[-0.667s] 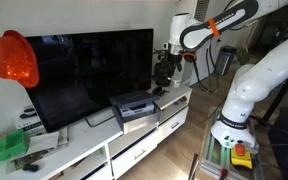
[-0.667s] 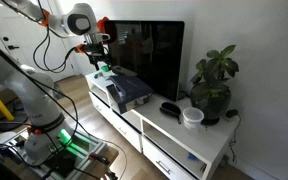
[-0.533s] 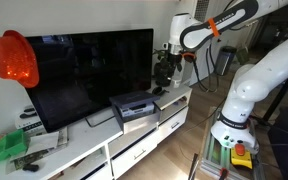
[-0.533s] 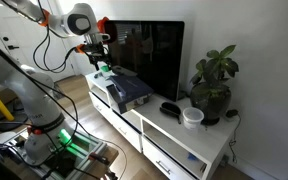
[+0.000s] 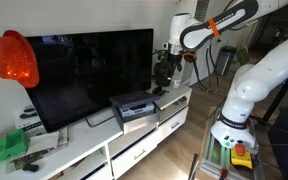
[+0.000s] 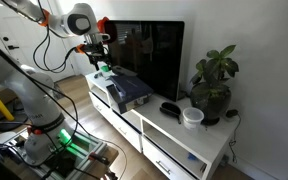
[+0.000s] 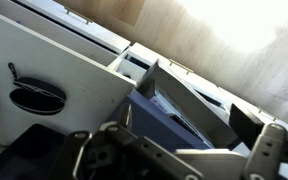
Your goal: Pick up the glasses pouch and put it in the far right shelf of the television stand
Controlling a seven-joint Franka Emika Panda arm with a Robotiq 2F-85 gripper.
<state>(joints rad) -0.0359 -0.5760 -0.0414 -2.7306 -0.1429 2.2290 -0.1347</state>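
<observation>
Arm poised over the stand: in an exterior view the gripper (image 5: 164, 72) hangs above the stand (image 5: 84, 150), just off one end of the TV (image 5: 94, 70). The pouch can be picked out here.

In an exterior view the pouch (image 6: 170, 108) lies flat on the stand top before the TV's opposite end, well apart from the gripper. Its long axis seemingly runs along the TV's width.

In the wrist view the gripper (image 7: 174, 160) appears spread wide and empty, with the pouch (image 7: 36, 97) a dark oval beside the TV's edge.

By the look of it nothing is done: reach, grasp, carry and placing all remain. The shelf can be made out.
</observation>
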